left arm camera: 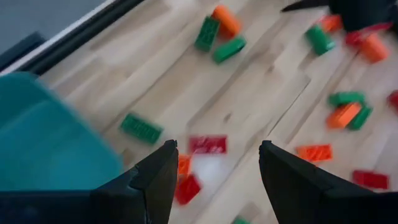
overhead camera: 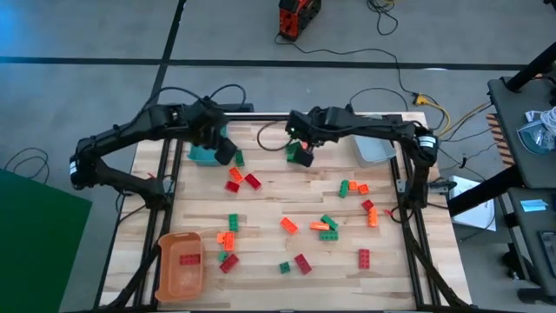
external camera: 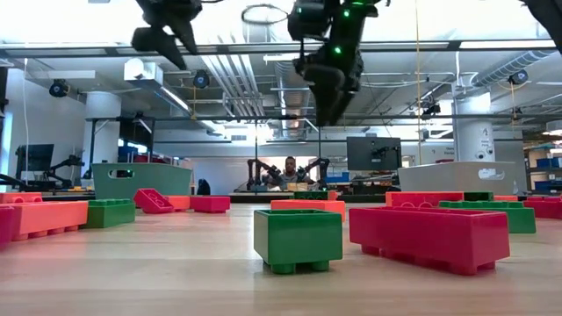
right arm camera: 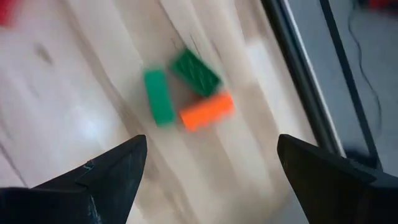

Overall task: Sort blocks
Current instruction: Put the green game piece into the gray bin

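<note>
Red, orange and green blocks lie scattered flat on the wooden table [overhead camera: 287, 200]. My left gripper [overhead camera: 228, 153] [left arm camera: 217, 146] hangs open above the table beside the teal bin [overhead camera: 203, 155], over a red block [left arm camera: 208, 144] and a green block [left arm camera: 141, 128]. My right gripper [overhead camera: 301, 149] [right arm camera: 211, 140] hangs open at the far middle, high above the table. Its wrist view shows two green blocks [right arm camera: 159, 96] and an orange block [right arm camera: 207, 111] far below, with nothing between its fingers. In the low view both grippers [external camera: 165, 31] [external camera: 329, 83] are well clear of the table.
An orange bin [overhead camera: 181, 261] holding a red block stands at the near left corner. A grey bin [overhead camera: 375, 149] sits at the far right. Black frame rails [overhead camera: 407, 209] run along the table's sides. Block clusters lie at the near left [overhead camera: 228, 239] and the right [overhead camera: 354, 187].
</note>
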Controlling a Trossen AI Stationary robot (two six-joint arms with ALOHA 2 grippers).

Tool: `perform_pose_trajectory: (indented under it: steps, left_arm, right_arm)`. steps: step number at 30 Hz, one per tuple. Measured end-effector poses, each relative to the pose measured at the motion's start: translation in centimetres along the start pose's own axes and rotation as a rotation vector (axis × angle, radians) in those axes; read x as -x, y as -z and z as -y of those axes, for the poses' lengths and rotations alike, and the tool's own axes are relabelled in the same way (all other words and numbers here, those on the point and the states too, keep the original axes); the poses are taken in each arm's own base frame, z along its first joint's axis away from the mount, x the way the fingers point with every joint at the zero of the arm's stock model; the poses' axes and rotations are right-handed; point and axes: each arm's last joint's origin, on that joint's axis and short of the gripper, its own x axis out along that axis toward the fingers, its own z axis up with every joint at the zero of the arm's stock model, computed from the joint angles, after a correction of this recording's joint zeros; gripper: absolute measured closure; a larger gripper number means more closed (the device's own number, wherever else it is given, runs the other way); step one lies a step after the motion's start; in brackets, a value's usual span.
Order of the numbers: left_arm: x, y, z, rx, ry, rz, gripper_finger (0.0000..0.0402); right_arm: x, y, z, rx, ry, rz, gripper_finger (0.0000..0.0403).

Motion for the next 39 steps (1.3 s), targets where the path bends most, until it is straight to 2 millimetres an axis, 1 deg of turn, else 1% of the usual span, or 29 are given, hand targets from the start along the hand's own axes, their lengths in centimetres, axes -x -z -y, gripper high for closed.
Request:
perform_pose_trajectory:
  steps: [2,4,7,8,11,14,16,19,26,29,33,39]
  left_arm:
    - [0.9,0.1,-0.2,-0.009,-0.009,0.008,0.0201]
    - [1.7,0.4,-0.4,-0.025,-0.007,0.015,0.0201]
    - [2.9,0.8,-0.7,-0.034,-0.001,0.035,0.0201]
    - [3.2,1.0,-0.9,-0.031,-0.002,0.042,0.0201]
    - [4.1,1.5,-1.4,-0.017,-0.029,0.08,0.0201]
    - [4.5,1.9,-1.9,0.011,-0.086,0.122,0.0201]
    - [4.7,2.1,-2.2,0.03,-0.11,0.14,0.0201]
    - [4.9,2.5,-2.6,0.044,-0.134,0.154,0.0201]
    - [4.3,3.1,-2.9,0.047,-0.153,0.135,0.0201]
    - [4.1,3.2,-3.0,0.047,-0.157,0.128,0.0201]
    - [3.7,3.4,-3.1,0.045,-0.169,0.118,0.0201]
    - [2.9,3.7,-3.2,0.042,-0.19,0.099,0.0201]
  right_arm:
    - [0.1,-0.5,0.3,0.064,-0.06,0.056,0.005]
    - [-0.2,-0.6,0.6,0.148,-0.198,0.076,0.0051]
    - [-1.3,-0.5,0.9,0.267,-0.391,0.13,0.0051]
    - [-1.7,-0.5,1.1,0.276,-0.416,0.143,0.0051]
    - [-2.9,-0.7,1.9,0.289,-0.386,0.187,0.0051]
    - [-4.3,-0.8,2.2,0.258,-0.337,0.166,0.0051]
    - [-5.7,-0.5,1.9,0.25,-0.31,0.115,0.0056]
    - [-7.7,-0.2,1.1,0.235,-0.323,0.058,0.0067]
    - [-11.2,0.1,0.4,0.202,-0.328,-0.026,0.0097]
    - [-11.8,0.3,0.2,0.193,-0.331,-0.044,0.0105]
    - [-11.9,0.3,-0.4,0.209,-0.336,-0.048,0.0112]
    - [-12.5,0.5,-1.5,0.217,-0.339,-0.081,0.0111]
